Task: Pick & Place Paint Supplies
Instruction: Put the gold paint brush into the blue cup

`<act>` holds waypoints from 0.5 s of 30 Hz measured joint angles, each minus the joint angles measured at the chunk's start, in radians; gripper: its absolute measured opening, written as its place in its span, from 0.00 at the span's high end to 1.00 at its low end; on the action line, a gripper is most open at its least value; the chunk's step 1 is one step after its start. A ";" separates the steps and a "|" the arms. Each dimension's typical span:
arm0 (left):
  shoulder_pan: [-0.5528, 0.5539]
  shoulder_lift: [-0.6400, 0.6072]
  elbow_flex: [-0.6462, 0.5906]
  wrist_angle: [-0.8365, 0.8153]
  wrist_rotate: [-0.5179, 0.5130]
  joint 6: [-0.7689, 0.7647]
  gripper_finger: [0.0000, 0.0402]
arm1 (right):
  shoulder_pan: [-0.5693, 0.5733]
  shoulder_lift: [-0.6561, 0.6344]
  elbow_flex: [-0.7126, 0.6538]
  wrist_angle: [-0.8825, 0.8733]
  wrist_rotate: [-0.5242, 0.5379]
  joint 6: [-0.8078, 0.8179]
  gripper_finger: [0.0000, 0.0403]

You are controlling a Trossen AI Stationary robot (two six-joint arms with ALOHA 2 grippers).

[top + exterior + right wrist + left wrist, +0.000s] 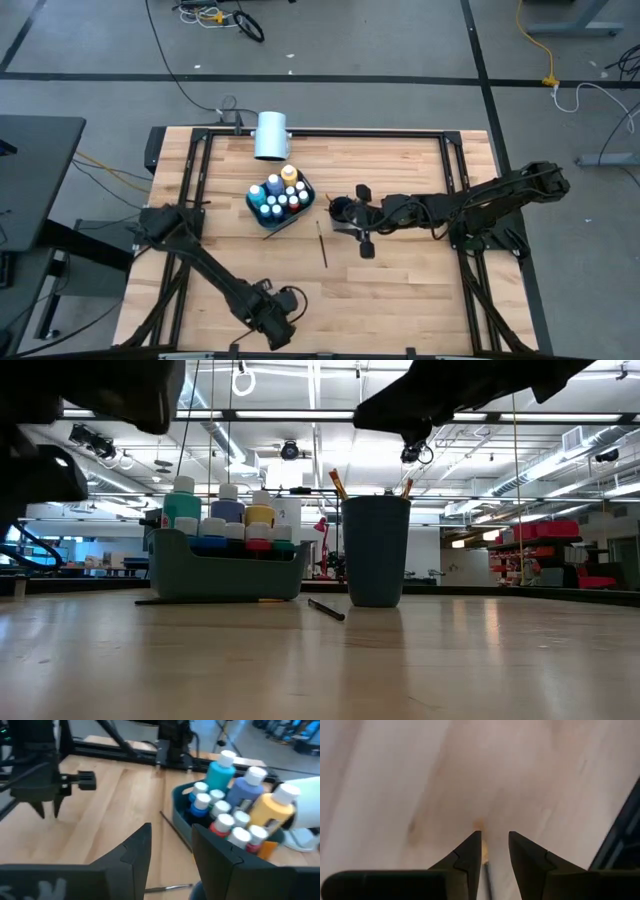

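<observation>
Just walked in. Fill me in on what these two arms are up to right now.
They are sorting paint supplies. The paint bottles already stand in a teal bin mid-table, with a dark cup holding brushes beside it. The right gripper hovers over that cup, fingers apart and holding nothing visible. The left gripper is low over the table's near edge, fingers parted above a brush. Another paintbrush lies loose on the wood.
</observation>
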 joint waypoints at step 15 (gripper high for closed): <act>-0.013 0.024 -0.025 -0.001 -0.051 -0.018 0.76 | 0.000 0.000 0.000 -0.001 -0.051 -0.003 0.64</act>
